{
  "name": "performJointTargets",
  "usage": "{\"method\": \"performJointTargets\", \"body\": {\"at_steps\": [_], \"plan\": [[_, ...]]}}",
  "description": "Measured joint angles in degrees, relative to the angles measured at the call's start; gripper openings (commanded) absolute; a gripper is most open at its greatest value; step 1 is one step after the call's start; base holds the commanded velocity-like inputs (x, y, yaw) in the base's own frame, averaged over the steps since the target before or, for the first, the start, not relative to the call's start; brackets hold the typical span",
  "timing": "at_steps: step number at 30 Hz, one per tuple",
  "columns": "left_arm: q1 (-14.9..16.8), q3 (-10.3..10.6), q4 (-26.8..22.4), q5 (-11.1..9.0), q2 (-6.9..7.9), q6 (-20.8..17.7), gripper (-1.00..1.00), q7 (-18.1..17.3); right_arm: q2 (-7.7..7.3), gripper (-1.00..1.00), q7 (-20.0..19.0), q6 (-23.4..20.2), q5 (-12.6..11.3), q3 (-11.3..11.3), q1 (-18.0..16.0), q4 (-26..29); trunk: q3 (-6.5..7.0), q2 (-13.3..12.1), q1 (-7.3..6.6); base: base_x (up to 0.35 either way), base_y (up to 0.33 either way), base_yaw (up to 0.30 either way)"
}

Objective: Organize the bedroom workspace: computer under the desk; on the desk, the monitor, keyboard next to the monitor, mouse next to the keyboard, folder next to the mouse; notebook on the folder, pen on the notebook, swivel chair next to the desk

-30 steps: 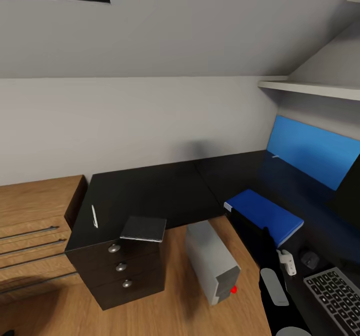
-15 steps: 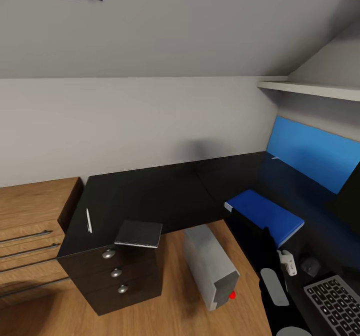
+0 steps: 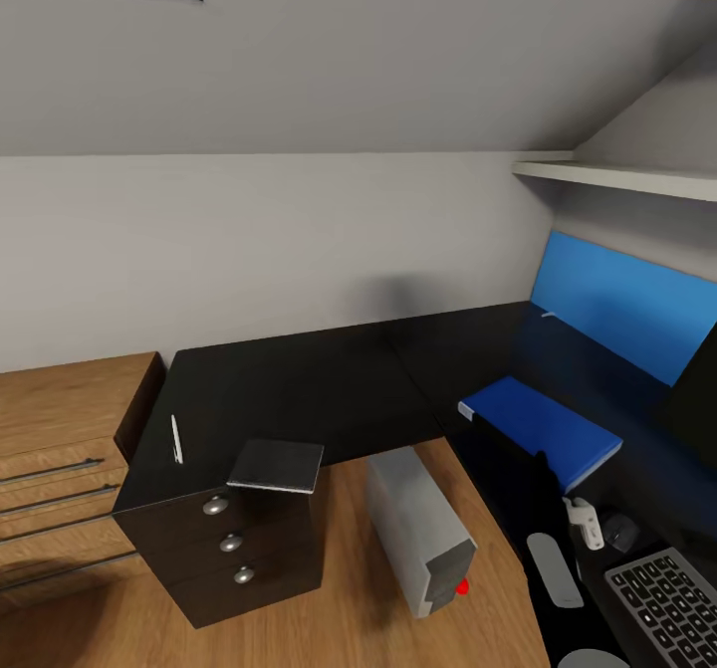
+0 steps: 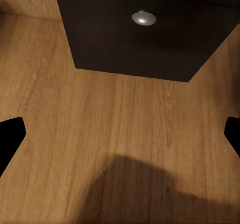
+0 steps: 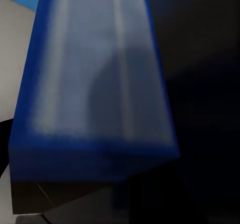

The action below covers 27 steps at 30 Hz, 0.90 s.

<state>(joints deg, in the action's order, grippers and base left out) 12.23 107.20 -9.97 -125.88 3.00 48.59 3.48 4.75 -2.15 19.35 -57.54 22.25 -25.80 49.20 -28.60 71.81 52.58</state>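
Shifted rightward along the counter [image 3: 299,379], the blue folder [image 3: 543,429] sits clenched in my right tool [image 3: 588,527], beside the mouse [image 3: 620,529]; my left tool [image 4: 120,134] hangs released over the floor.

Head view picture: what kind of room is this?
Probably a home study corner under a sloped ceiling: a black desk, a computer tower on the floor, and a keyboard.

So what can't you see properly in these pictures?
- Monitor: head view, cut off by the right edge.
- Keyboard: head view, cut off at the corner.
- Right gripper: right wrist view, the folder fills it close up; open or shut unclear.
- Mouse: head view, small, dark on dark desk.
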Motion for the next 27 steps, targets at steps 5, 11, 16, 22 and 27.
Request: {"method": "performJointTargets", "body": {"at_steps": [5, 11, 16, 22, 27], "plan": [[0.0, 0.0, 0.0, 0.0, -0.06, 0.0, 1.00, 0.0, -0.17, -1.00, 1.8, 0.3, -0.2, 0.0, 0.0, 0.0, 0.00, 0.0, 0.00, 0.000, 0.000, 0.000], [0.0, 0.0, 0.0, 0.0, -0.07, 0.0, 1.00, 0.0, -0.22, -1.00, 2.4, 0.4, -0.2, 0.0, 0.0, 0.0, 0.00, 0.0, 0.00, 0.000, 0.000, 0.000], [0.0, 0.0, 0.0, 0.0, -0.07, 0.0, 1.00, 0.0, -0.22, -1.00, 2.5, 0.4, -0.2, 0.0, 0.0, 0.0, 0.00, 0.0, 0.00, 0.000, 0.000, 0.000], [0.0, 0.0, 0.0, 0.0, -0.07, 0.0, 1.00, 0.0, -0.22, -1.00, 2.5, 0.4, -0.2, 0.0, 0.0, 0.0, -1.07, 2.4, 1.31, 0.000, 0.000, 0.000], [0.0, 0.0, 0.0, 0.0, -0.07, 0.0, 1.00, 0.0, -0.22, -1.00, 2.5, 0.4, -0.2, 0.0, 0.0, 0.0, -1.97, 4.4, 2.41, 0.000, 0.000, 0.000]]}}
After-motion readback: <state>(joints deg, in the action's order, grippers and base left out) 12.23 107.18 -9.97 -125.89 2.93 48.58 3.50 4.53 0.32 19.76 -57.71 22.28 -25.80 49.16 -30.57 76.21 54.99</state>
